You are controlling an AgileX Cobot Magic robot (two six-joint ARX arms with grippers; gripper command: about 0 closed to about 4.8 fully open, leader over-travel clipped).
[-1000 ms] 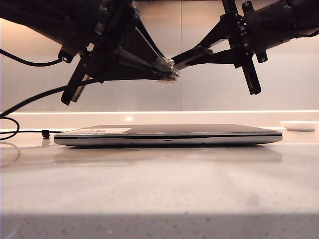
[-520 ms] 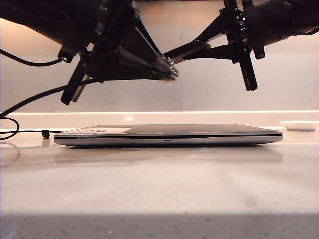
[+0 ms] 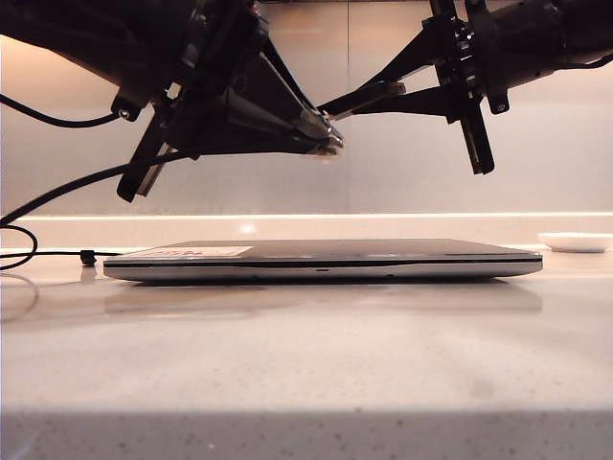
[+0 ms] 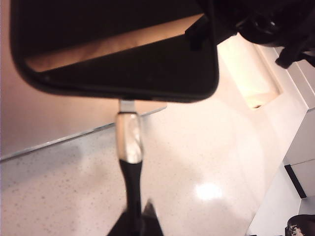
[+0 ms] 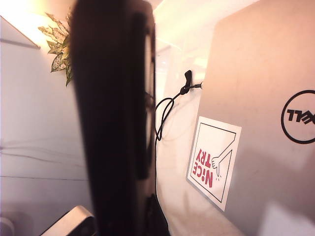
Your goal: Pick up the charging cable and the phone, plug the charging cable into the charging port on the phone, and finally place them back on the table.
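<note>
My left gripper [image 3: 327, 143] [image 4: 137, 217] is shut on the black charging cable [image 4: 131, 182] just behind its silvery plug [image 4: 129, 137]. The plug's metal tip meets the charging port in the short edge of the black phone [image 4: 118, 73]. My right gripper [image 3: 388, 94] [image 5: 123, 223] is shut on the phone [image 3: 351, 101] [image 5: 113, 123], holding it in the air above the table [image 3: 306, 364]. Both grippers meet high over the middle. The cable's slack [image 3: 57, 192] hangs down at the left to the table, its black tie [image 3: 88, 257] [image 5: 187, 81] resting there.
A wide silver-and-dark laptop [image 3: 326, 259] [image 5: 261, 73] with a pink-lettered sticker [image 5: 212, 160] lies flat below the grippers. A small white dish [image 3: 575, 241] sits at the far right. A leafy plant [image 5: 61, 54] stands by the wall.
My right gripper has lifted and tilted slightly with the phone. The left gripper and the plug have stayed still.
</note>
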